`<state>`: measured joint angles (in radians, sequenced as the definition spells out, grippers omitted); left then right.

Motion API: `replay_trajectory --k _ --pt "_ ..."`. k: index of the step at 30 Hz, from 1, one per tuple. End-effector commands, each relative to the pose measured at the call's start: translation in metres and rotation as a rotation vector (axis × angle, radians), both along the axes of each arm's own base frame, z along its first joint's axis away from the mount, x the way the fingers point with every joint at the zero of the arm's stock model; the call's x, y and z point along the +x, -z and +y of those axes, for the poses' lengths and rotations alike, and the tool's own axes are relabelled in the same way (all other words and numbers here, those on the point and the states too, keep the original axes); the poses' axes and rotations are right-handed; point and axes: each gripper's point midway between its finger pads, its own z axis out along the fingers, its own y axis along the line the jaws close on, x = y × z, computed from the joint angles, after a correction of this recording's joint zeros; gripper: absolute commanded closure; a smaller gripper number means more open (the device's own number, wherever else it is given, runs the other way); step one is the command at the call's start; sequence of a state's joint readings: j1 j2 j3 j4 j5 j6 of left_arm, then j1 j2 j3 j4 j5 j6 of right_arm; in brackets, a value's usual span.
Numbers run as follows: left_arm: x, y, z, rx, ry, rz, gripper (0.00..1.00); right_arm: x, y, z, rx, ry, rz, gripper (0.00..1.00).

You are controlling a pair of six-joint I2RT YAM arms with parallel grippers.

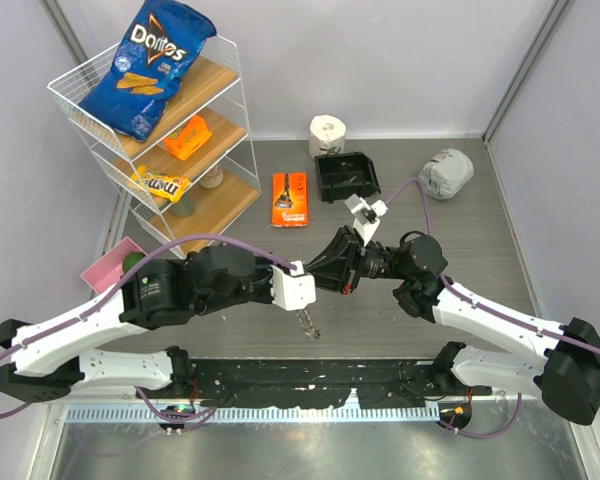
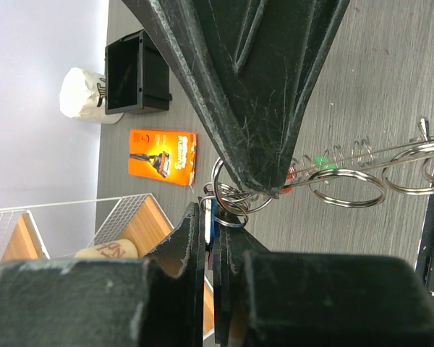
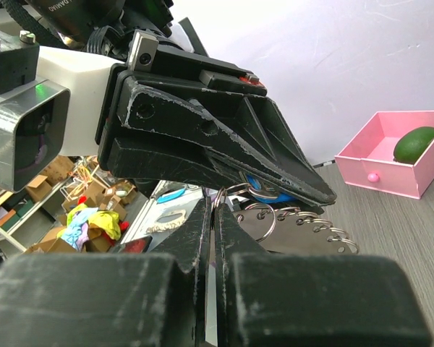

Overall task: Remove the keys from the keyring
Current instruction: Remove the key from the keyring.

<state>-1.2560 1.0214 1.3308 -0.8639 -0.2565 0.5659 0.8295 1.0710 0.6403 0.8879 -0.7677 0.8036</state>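
Observation:
Both grippers meet over the middle of the table. My left gripper (image 1: 278,264) (image 2: 210,207) is shut on a blue-headed key (image 2: 213,215); that key (image 3: 276,195) also shows under its fingers in the right wrist view. My right gripper (image 1: 352,275) (image 3: 215,207) is shut on a small ring of the keyring (image 3: 304,225). The keyring (image 2: 347,181) is a flat plate with many small rings along its edge, and it trails down toward the table (image 1: 308,323). Green (image 2: 320,162) and red (image 2: 290,172) key heads hang on it just beyond the right gripper's fingers (image 2: 260,108).
A wire shelf (image 1: 75,85) at the back left holds a Doritos bag (image 1: 150,65) and snack packs. An orange razor pack (image 1: 290,198), black bin (image 1: 346,176), paper roll (image 1: 327,135) and grey bundle (image 1: 446,173) lie behind. A pink tray (image 1: 108,268) (image 3: 390,155) holds a green fruit (image 3: 419,143).

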Motion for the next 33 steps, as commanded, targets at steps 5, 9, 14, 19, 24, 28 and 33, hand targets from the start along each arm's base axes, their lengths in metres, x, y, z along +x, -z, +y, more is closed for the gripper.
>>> replay_trajectory --k 5,9,14,19,24,28,33 --pt "0.024 -0.025 0.0 -0.1 -0.093 -0.064 1.0 -0.033 -0.019 -0.01 0.044 -0.125 -0.05 0.95" --pt "0.027 -0.027 0.0 -0.117 -0.103 -0.061 1.0 -0.035 -0.018 -0.01 0.046 -0.135 -0.038 0.95" --pt "0.029 -0.031 -0.001 -0.144 -0.106 -0.058 1.0 -0.039 -0.016 -0.007 0.044 -0.15 -0.027 0.95" --pt "0.032 -0.033 -0.003 -0.166 -0.107 -0.062 1.0 -0.04 -0.013 -0.004 0.035 -0.158 -0.012 0.95" --pt "0.037 -0.038 -0.007 -0.214 -0.106 -0.067 1.0 -0.041 -0.011 -0.003 0.032 -0.165 -0.002 0.95" --pt "0.039 -0.041 -0.01 -0.256 -0.096 -0.068 1.0 -0.042 -0.009 -0.001 0.028 -0.171 0.004 0.95" --pt "0.043 -0.044 -0.014 -0.293 -0.088 -0.064 1.0 -0.045 -0.006 -0.001 0.024 -0.184 0.017 0.95"
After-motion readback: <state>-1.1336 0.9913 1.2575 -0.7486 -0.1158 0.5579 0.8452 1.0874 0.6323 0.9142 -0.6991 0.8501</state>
